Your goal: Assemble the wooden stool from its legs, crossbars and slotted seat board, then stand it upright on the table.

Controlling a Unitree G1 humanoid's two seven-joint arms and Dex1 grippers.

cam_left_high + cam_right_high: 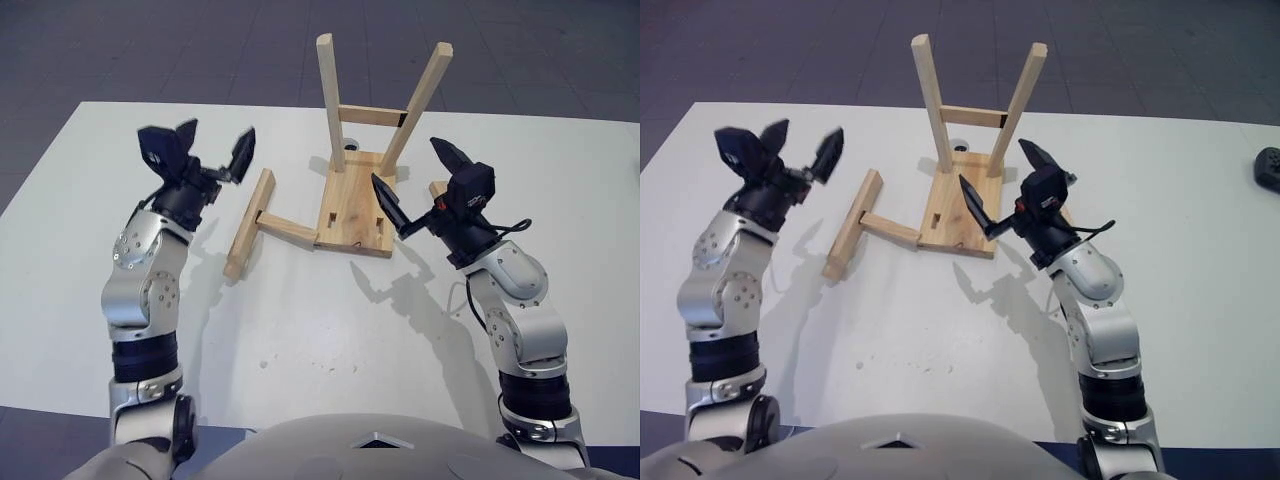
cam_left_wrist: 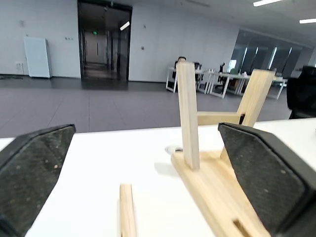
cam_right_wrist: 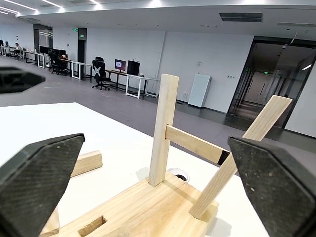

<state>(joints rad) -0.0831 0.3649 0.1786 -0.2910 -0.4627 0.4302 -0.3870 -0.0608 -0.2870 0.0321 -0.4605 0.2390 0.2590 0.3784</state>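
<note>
White bench [image 1: 300,330] is carrying the part-built stool. Slotted seat board [image 1: 352,205] is lying flat near the bench's middle, with two legs [image 1: 330,100] standing up from its far end, joined by a crossbar [image 1: 372,115]. A third leg [image 1: 249,223] is lying at the board's left, its crossbar [image 1: 288,229] reaching the board's corner. Left claw [image 1: 217,140] and right claw [image 1: 408,165] are hovering on either side, both gaping wide and holding nothing.

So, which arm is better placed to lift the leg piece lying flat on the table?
Left, probably. The open left gripper hovers close beside the flat leg piece; the right gripper is to the right of the seat board.
</note>
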